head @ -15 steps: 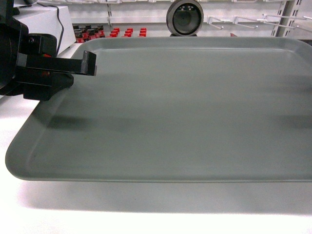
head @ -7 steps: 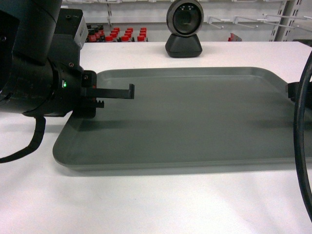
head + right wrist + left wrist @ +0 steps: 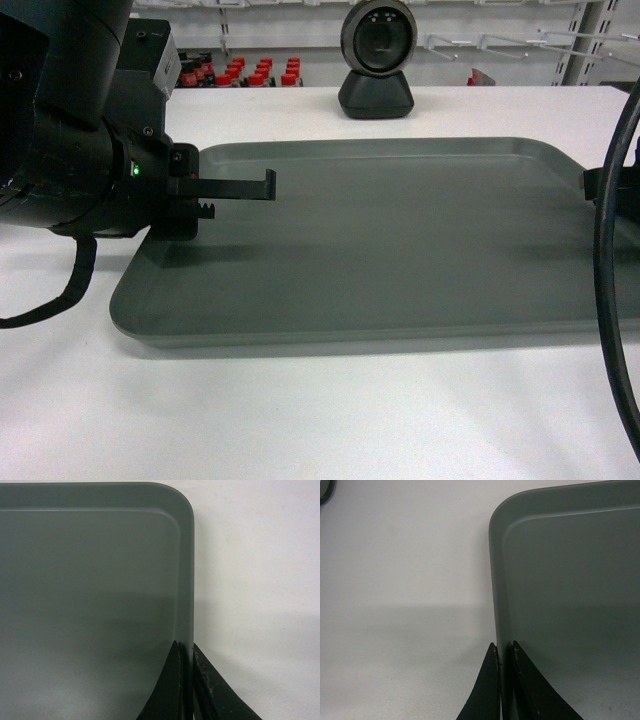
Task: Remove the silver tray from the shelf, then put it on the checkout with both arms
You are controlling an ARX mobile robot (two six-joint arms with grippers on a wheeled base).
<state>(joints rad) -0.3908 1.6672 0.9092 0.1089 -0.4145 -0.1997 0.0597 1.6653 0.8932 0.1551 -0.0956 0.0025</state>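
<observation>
The large matte grey rectangular tray (image 3: 400,240) with rounded corners and a low raised rim lies flat on the wide white desk (image 3: 300,420), just in front of the black round-headed scanner (image 3: 377,58) on its stand. The placing step therefore appears complete or nearly so.

Check both grips before you proceed. The left pincer (image 3: 504,652) is closed on the tray's left rim, one jaw outside and one inside. The right pincer (image 3: 186,652) is closed on the right rim in the same manner. In the head view the right arm shows only at the frame edge.

Your next move is likely the release: open both pincers together, then draw each arm outward, away from the rim, so that neither jaw drags the tray across the desk.
</observation>
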